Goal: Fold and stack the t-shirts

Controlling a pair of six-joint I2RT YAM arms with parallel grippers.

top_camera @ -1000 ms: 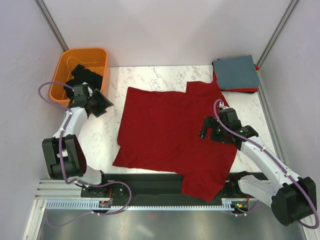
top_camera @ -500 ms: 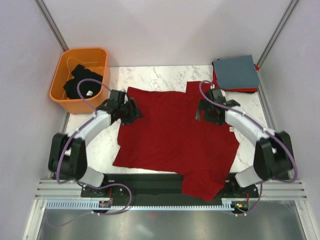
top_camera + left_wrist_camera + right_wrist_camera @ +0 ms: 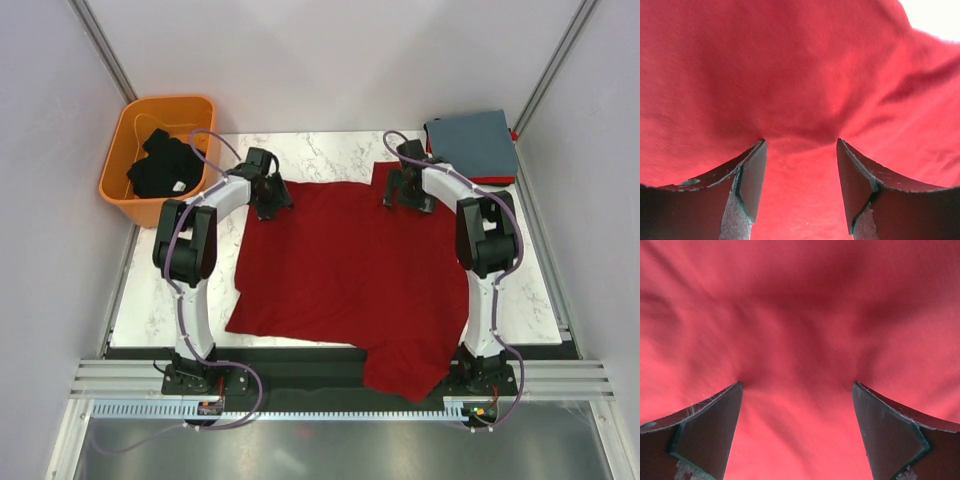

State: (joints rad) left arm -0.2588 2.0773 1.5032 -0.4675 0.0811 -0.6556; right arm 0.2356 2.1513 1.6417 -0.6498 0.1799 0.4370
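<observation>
A dark red t-shirt (image 3: 350, 270) lies spread flat on the marble table, its near end hanging over the front edge. My left gripper (image 3: 270, 196) is at the shirt's far left corner and my right gripper (image 3: 404, 192) at its far right corner. In the left wrist view the left gripper (image 3: 800, 150) is open, fingertips (image 3: 754, 172) pressed into the red cloth (image 3: 790, 75), which puckers between them. The right gripper (image 3: 797, 390) is open wider, both tips resting on red cloth (image 3: 800, 320). A black t-shirt (image 3: 160, 170) lies in the basket. A folded grey-blue t-shirt (image 3: 472, 145) lies on a folded red one (image 3: 498, 181).
An orange plastic basket (image 3: 165, 102) stands at the back left, on the table. The folded stack occupies the back right corner. Bare marble (image 3: 175, 270) shows left of the shirt and along the right side (image 3: 510, 280). Cage posts and walls close in both sides.
Both arms have stretched out from the shirt's sides to its far edge. The left gripper came in from beside the basket, the right from the shirt's middle right.
</observation>
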